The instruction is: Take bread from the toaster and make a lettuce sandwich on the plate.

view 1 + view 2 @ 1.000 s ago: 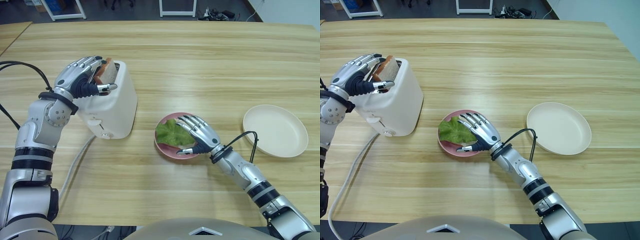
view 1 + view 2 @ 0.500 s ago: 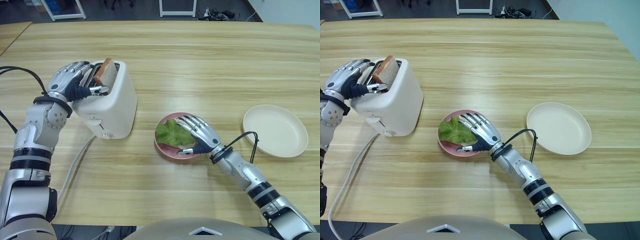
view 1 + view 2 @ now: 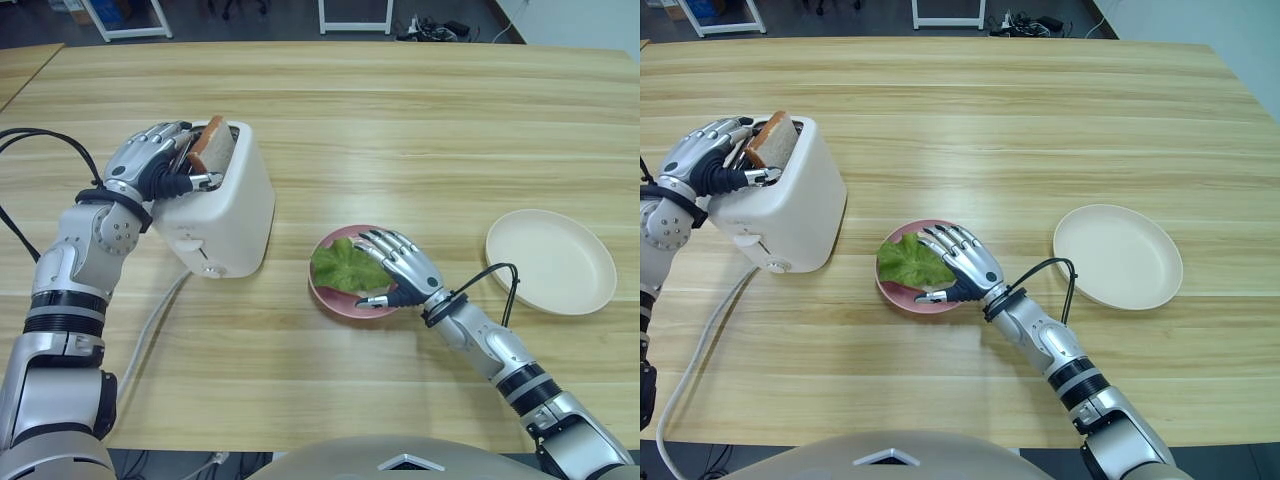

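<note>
We work on a wooden table (image 3: 400,120). The biggest thing on it is the white toaster (image 3: 235,215), which stands directly under and to the right of our left hand (image 3: 155,160). That hand sits against the toaster's top edge. It does not have hold of anything yet.

The empty cream plate (image 3: 550,262) lies well off to the right of our right hand (image 3: 400,265). The smaller pink dish (image 3: 325,295) sits beneath that hand. The lettuce (image 3: 340,265) rests in the dish, under the hand and to its left. The right hand hovers spread and nearly flat over the leaf's edge, gripping nothing.

The bread (image 3: 210,145) stands tilted in the toaster slot, just to the right of the left hand.

We judge we are at the first step, since the bread is not yet out of the toaster. The next move calls for a firm pinch on the slice and a straight lift clear of the slot. After that comes a long carry across to the cream plate. The right hand would need to close on the lettuce to follow.
</note>
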